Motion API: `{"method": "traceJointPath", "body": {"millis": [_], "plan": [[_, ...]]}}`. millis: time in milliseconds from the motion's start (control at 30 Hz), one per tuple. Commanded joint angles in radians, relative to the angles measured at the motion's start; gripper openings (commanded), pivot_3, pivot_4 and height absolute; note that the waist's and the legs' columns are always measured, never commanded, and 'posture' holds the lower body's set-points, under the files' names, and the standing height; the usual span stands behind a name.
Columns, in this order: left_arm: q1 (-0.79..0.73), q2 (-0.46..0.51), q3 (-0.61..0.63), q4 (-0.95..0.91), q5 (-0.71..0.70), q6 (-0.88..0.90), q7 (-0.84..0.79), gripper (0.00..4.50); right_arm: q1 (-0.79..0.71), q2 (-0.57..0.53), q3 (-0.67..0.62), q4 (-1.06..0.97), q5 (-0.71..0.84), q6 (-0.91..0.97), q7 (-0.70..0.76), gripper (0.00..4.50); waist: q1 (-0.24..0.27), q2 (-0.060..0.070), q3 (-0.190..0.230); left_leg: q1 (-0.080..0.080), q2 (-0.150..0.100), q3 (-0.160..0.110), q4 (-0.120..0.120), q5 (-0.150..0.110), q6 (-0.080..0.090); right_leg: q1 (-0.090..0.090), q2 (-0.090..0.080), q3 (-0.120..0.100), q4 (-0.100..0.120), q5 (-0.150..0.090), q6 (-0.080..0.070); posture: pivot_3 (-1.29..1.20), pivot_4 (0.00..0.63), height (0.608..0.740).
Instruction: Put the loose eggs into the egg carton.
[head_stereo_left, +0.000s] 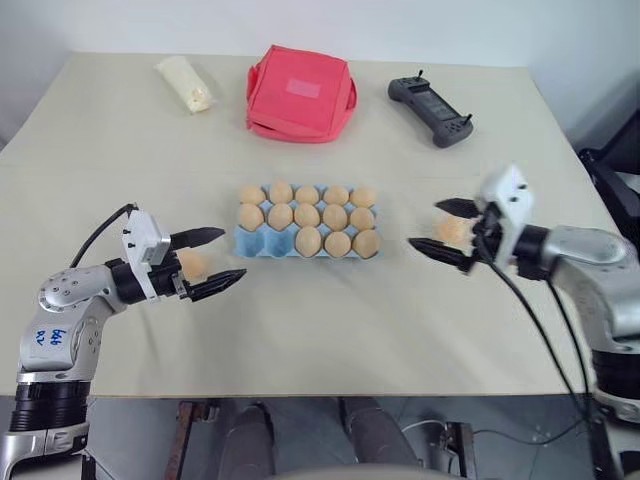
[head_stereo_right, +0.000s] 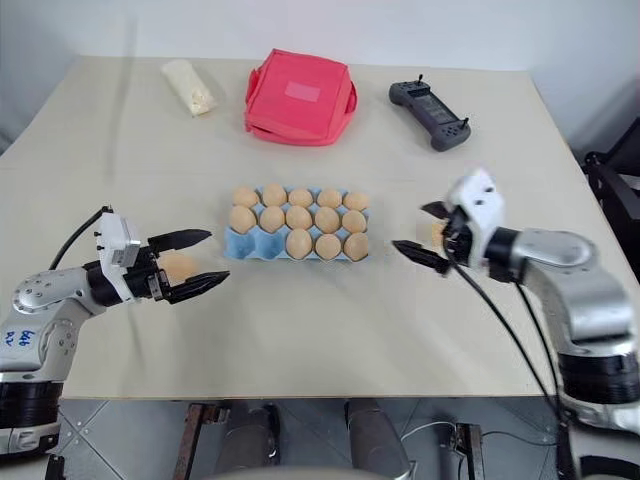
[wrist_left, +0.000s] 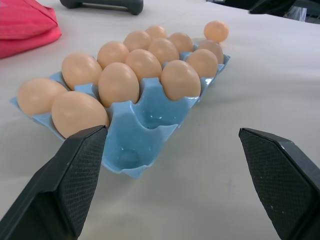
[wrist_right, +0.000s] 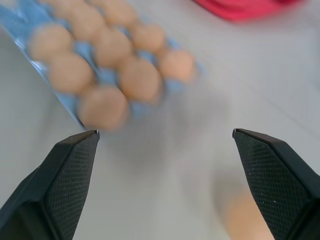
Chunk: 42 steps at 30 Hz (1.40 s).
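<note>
eggs fill most of the light blue egg carton (head_stereo_left: 308, 231) at the middle of the worktop (head_stereo_left: 320, 330), which sits between the two tools and ahead of each; two cups at its near corner toward the left tool stand empty. one loose egg (head_stereo_left: 192, 265) lies on the worktop between the spread fingers of the left tool (head_stereo_left: 212, 260), whose jaws stand wide and grip nothing. another loose egg (head_stereo_left: 450, 231) rests between the fingers of the right tool (head_stereo_left: 440, 230), also wide apart and not closed on it. beyond the carton, well away from both tools, lie a red fabric bag (head_stereo_left: 300, 93), a black handheld controller (head_stereo_left: 430, 110) and a pale wrapped packet (head_stereo_left: 186, 84).
</note>
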Motion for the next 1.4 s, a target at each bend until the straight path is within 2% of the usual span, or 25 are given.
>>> {"method": "traceJointPath", "body": {"millis": [33,233,333,533,633,767,833,900,1200,1300,1400], "plan": [[-0.010,0.018,0.019,0.010,-0.002,-0.021,-0.019,4.50,0.094,-0.073,-0.122,-0.017,0.015,0.014,0.019,4.48,0.000,0.000,0.000,0.000,0.000,0.000,0.000,0.000,0.000,0.000,0.000,0.000,0.000,0.000,0.000,0.00,0.150,0.740],[-0.007,0.027,0.031,0.028,0.000,-0.027,-0.024,4.50,0.260,-0.090,-0.235,-0.012,0.013,0.025,0.002,4.48,0.000,0.000,0.000,0.000,0.000,0.000,0.003,0.000,0.000,0.001,0.000,0.001,0.000,0.000,0.001,0.00,0.150,0.740],[-0.008,0.029,0.032,0.031,0.001,-0.028,-0.025,4.50,0.263,-0.077,-0.232,0.005,0.014,0.011,-0.017,4.48,-0.002,0.000,0.000,0.000,0.000,0.000,0.004,0.000,0.000,0.002,0.000,0.001,0.000,0.000,0.000,0.00,0.150,0.740],[-0.005,0.028,0.033,0.027,0.000,-0.027,-0.023,4.50,0.113,-0.016,-0.145,0.126,-0.006,-0.044,-0.063,4.48,-0.014,0.000,0.000,0.001,-0.001,0.002,0.007,0.001,0.002,0.002,0.000,0.004,0.000,0.000,-0.005,0.00,0.150,0.740],[-0.002,0.027,0.035,0.014,-0.002,-0.024,-0.019,4.50,-0.019,0.045,-0.088,0.261,-0.032,-0.089,-0.093,4.48,-0.022,0.000,0.000,0.001,-0.001,0.002,0.008,0.002,0.003,0.003,0.000,0.004,-0.001,-0.003,-0.011,0.00,0.150,0.740],[0.022,0.027,0.047,-0.014,-0.006,-0.021,-0.007,4.50,-0.172,0.119,-0.019,0.473,-0.087,-0.194,-0.103,4.48,-0.033,0.000,0.000,0.001,-0.001,0.003,0.008,0.003,0.003,0.003,0.000,0.005,-0.001,-0.002,-0.010,0.00,0.150,0.740],[0.039,0.029,0.059,-0.032,-0.011,-0.017,0.002,4.50,-0.227,0.153,-0.005,0.541,-0.090,-0.225,-0.103,4.48,-0.034,0.000,0.000,0.001,-0.001,0.003,0.006,0.003,0.003,0.003,0.000,0.005,0.000,0.002,-0.001,0.00,0.150,0.740],[0.055,0.031,0.067,-0.048,-0.014,-0.015,0.008,4.50,-0.261,0.175,0.005,0.591,-0.094,-0.247,-0.099,4.48,-0.033,0.000,0.000,0.001,-0.001,0.003,0.004,0.003,0.003,0.002,0.000,0.005,0.000,0.005,0.004,0.00,0.150,0.740],[0.099,0.027,0.091,-0.095,-0.020,-0.004,0.036,4.50,-0.311,0.234,0.066,0.715,-0.140,-0.295,-0.094,4.48,-0.030,0.001,0.000,0.001,-0.001,0.003,0.001,0.001,0.002,0.001,0.000,0.004,0.000,0.003,0.003,0.00,0.150,0.740],[0.099,0.027,0.090,-0.097,-0.020,-0.002,0.042,4.50,-0.314,0.246,0.070,0.724,-0.151,-0.304,-0.105,3.86,-0.031,0.001,0.000,0.001,-0.001,0.003,0.002,0.001,0.002,0.001,0.000,0.004,0.000,0.003,0.003,0.00,0.150,0.740],[0.099,0.025,0.087,-0.098,-0.019,-0.001,0.046,4.50,-0.316,0.249,0.074,0.697,-0.155,-0.301,-0.116,2.92,-0.032,0.001,0.000,0.001,-0.001,0.003,0.002,0.001,0.002,0.001,0.000,0.004,0.000,0.003,0.003,0.00,0.150,0.740]]}}
